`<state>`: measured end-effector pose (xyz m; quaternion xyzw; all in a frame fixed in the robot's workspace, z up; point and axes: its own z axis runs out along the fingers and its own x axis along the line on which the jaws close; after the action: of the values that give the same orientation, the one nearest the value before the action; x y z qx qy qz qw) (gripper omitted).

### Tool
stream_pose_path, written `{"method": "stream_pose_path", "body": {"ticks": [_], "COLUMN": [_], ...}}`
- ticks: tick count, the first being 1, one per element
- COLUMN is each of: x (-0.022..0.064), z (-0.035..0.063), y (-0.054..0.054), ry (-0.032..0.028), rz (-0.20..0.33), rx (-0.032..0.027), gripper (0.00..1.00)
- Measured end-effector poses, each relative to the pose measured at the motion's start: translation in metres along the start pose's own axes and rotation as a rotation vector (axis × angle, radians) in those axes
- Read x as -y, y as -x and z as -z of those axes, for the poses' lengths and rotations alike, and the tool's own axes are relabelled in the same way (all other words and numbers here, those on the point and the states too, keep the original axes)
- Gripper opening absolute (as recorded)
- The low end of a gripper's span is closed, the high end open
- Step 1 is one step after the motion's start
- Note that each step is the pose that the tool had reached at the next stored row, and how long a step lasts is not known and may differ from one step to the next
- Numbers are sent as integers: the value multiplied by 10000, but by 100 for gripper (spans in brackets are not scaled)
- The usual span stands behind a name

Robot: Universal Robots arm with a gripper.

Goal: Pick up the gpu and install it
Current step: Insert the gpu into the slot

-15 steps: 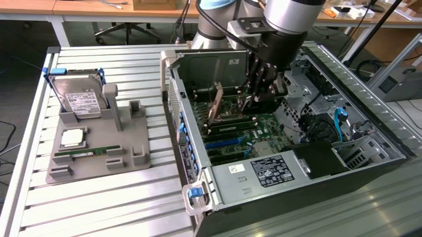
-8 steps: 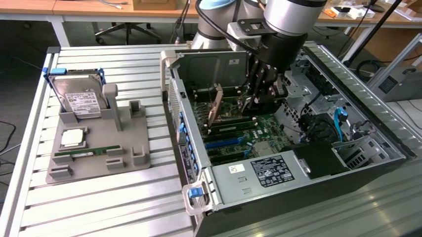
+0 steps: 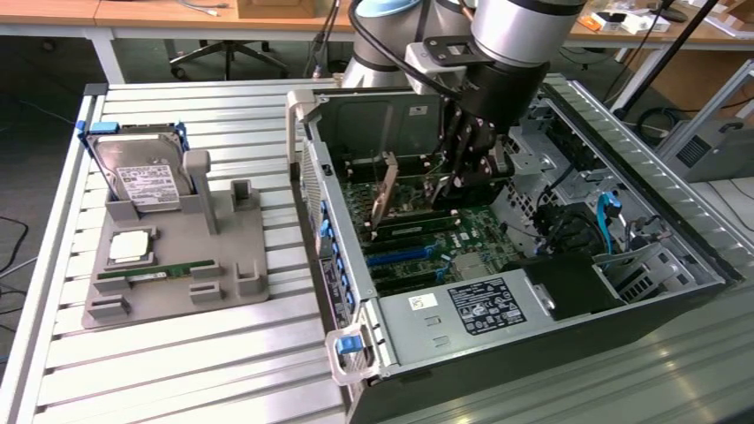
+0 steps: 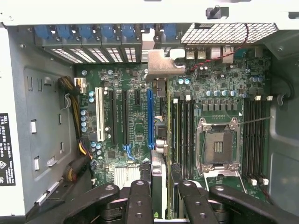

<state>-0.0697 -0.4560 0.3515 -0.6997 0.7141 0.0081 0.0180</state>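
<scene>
- Gripping the gpu (image 3: 386, 196), a thin brownish card with silver bracket, the black gripper (image 3: 462, 177) clamps its edge.
- Card stands upright below the fingers (image 4: 140, 200), over the green motherboard (image 4: 135, 135) inside the open grey computer case (image 3: 471, 309).

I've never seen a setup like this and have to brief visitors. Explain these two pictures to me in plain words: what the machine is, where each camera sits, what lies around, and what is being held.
The grey jointed machine is a robot arm; the black claw at its end is the gripper. The exterior view comes from a camera off the arm that looks down on a slatted metal table. The wrist view comes from a camera on the arm's wrist, looking past the gripper into an open computer case at its green motherboard.

On the table, a grey holder carries a silver hard drive and a narrow green RAM stick.

The gripper is closed on the gpu, a thin brownish card, held on edge inside the case, over the motherboard's slots.
</scene>
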Motion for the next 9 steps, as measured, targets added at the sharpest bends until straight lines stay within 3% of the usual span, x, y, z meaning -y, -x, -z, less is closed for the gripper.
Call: {"method": "stream_pose_path", "body": {"ticks": [9], "x": [-14], "z": [-7], "y": [-27], "ry": [0], "rz": [0], "rx": [0], "gripper": [27]}}
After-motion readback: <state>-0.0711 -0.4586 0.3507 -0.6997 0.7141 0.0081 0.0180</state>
